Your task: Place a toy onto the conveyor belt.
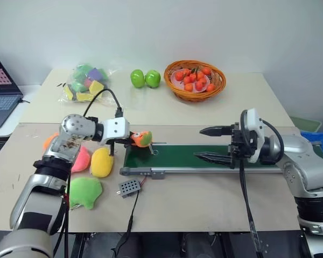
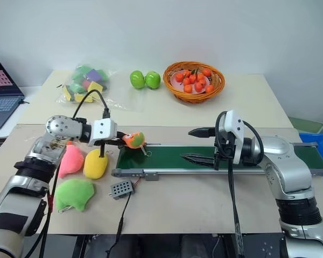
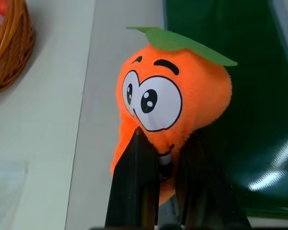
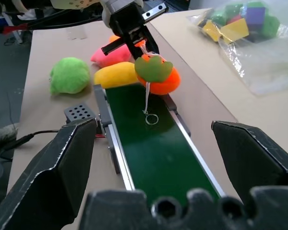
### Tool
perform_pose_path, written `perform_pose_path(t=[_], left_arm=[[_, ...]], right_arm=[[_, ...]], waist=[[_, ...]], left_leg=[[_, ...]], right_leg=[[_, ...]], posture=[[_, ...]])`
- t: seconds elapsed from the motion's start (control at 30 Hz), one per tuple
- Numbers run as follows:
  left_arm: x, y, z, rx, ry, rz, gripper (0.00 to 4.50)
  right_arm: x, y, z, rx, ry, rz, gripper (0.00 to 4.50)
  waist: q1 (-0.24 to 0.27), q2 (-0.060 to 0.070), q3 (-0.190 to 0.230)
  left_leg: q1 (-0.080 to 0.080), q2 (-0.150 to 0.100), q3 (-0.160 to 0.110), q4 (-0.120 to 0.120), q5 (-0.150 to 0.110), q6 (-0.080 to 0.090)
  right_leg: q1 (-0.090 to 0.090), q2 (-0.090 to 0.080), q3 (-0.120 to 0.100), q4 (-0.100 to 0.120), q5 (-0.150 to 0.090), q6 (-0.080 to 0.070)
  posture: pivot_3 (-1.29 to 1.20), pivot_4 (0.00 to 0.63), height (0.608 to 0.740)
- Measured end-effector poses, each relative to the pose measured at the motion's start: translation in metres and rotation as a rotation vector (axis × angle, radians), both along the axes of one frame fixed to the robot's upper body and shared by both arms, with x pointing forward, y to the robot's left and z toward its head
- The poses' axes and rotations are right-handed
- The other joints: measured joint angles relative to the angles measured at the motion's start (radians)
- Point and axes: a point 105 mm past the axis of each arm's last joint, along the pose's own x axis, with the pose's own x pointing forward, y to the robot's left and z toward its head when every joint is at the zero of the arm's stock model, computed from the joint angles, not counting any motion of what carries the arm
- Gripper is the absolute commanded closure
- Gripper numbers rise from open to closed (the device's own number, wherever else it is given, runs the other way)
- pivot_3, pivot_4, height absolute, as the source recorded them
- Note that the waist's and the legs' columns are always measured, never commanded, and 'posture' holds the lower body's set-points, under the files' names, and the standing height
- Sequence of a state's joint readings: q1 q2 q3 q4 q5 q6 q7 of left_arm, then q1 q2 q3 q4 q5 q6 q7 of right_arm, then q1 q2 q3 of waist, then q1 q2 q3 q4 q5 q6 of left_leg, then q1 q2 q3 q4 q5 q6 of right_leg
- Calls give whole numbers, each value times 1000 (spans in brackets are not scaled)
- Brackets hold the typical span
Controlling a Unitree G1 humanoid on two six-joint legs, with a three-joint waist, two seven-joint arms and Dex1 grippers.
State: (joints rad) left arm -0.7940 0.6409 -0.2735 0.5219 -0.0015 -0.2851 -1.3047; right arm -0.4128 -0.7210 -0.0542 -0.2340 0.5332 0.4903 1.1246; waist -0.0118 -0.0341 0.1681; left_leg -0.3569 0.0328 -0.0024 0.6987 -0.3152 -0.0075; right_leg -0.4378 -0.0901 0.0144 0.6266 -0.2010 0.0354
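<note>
The toy [image 1: 142, 138], a small orange plush with cartoon eyes and a green leaf, hangs just above the left end of the conveyor belt [image 1: 172, 156]. My left gripper [image 1: 130, 141] is shut on its lower end, and the two black fingers [image 3: 134, 187] pinch the plush. A thin string with a ring dangles from the toy [image 4: 156, 76] onto the dark green belt [image 4: 158, 153]. My right gripper [image 1: 207, 143] hovers over the belt's right half, pointing left toward the toy, open, with nothing between its fingers [image 4: 62, 167].
Yellow [image 1: 102, 162], pink [image 1: 82, 159] and green [image 1: 85, 192] plush toys lie left of the belt. A small grey perforated box [image 1: 129, 187] sits in front. At the back stand a basket of fruit [image 1: 195, 79], two green apples [image 1: 145, 78], a bag of blocks [image 1: 86, 81] and a laptop [image 1: 0, 86].
</note>
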Motion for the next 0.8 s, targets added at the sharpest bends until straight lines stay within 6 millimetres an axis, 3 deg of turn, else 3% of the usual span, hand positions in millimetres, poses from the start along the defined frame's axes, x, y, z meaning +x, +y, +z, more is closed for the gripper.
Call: perform_pose_path(t=[0.17,0.37,0.5,0.7,0.77,0.8], left_arm=[[-14,-20,-2,41,-2,-128,4173],[-25,-27,-10,94,3,-218,4173],[-26,-24,-11,145,-43,-247,2991],[-25,-24,-10,165,-70,-253,615],[-25,-25,-8,165,-77,-257,55],[-25,-26,-6,164,-82,-257,55]], right_arm=[[1,0,0,1,-2,-6,0],[1,0,0,0,-1,-4,0],[1,0,0,0,0,-4,0],[1,0,0,1,3,-3,0],[1,0,0,1,3,-3,0],[1,0,0,1,2,-1,0]], waist=[[-1,0,0],[-1,0,0],[-1,0,0],[0,0,0],[0,0,0],[0,0,0]], left_leg=[[0,0,0,1,0,1],[0,0,0,2,0,1],[1,0,0,2,0,1],[0,0,0,4,0,1],[0,0,0,4,0,1],[0,0,0,4,0,1]], right_leg=[[0,0,0,0,0,0],[0,0,0,-1,0,0],[0,0,0,-1,0,0],[0,0,0,-1,0,0],[0,0,0,-1,0,0],[0,0,0,-1,0,0]], posture=[[0,150,738],[0,150,738],[0,150,738],[0,150,738],[0,150,738],[0,150,738]])
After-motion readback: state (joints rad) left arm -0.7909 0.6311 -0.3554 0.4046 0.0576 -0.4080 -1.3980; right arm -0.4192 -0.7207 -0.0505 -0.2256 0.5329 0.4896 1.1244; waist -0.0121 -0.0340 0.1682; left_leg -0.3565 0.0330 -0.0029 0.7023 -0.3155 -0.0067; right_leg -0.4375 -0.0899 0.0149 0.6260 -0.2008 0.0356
